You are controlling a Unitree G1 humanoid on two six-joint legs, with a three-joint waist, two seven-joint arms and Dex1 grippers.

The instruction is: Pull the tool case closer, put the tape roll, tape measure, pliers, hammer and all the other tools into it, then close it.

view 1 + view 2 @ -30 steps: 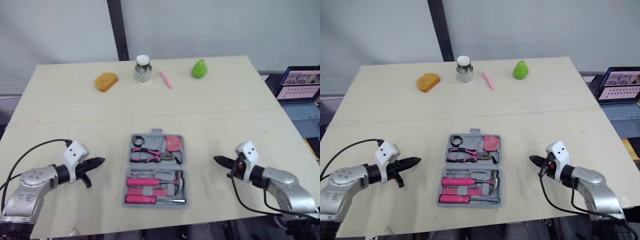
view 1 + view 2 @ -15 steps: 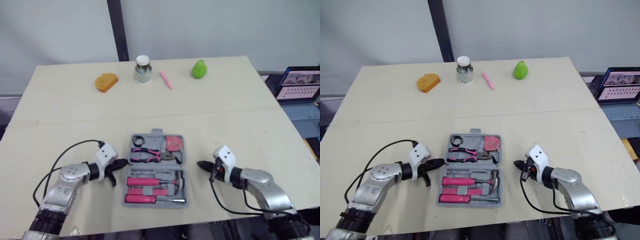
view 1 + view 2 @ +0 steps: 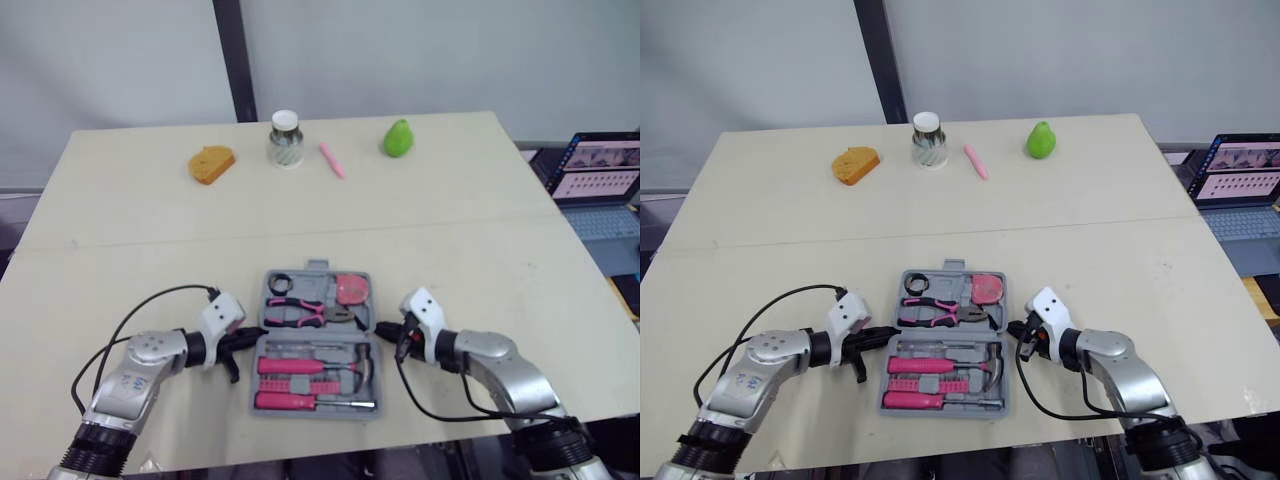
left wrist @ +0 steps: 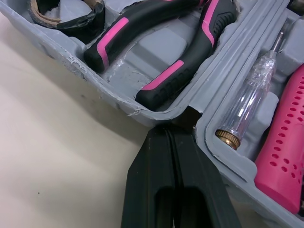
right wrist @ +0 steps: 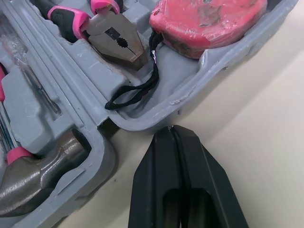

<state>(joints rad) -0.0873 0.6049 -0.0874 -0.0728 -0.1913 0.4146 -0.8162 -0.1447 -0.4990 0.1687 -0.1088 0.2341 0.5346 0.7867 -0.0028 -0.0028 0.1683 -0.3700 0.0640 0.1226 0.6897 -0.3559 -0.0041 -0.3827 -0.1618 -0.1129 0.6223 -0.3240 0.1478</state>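
Observation:
The grey tool case (image 3: 316,266) lies open near the table's front edge. Its far half holds the black tape roll (image 3: 277,283), the pink-handled pliers (image 3: 300,312) and the red tape measure (image 3: 348,288). In its near half lie the hammer (image 3: 355,360) and pink-handled tools (image 3: 290,365). My left gripper (image 3: 258,335) is shut, its tip at the hinge notch on the case's left side (image 4: 173,130). My right gripper (image 3: 380,330) is shut, its tip just off the case's right side at the hinge (image 5: 171,129), close to the tape measure's black strap (image 5: 133,92).
Along the table's far edge stand an orange sponge (image 3: 211,163), a lidded jar (image 3: 285,138), a pink marker (image 3: 332,160) and a green pear (image 3: 398,138). A laptop (image 3: 600,180) sits off the table's right side.
Both arms have swung inward from the table's outer sides, and their shut tips now sit at the case's left and right edges by the hinge.

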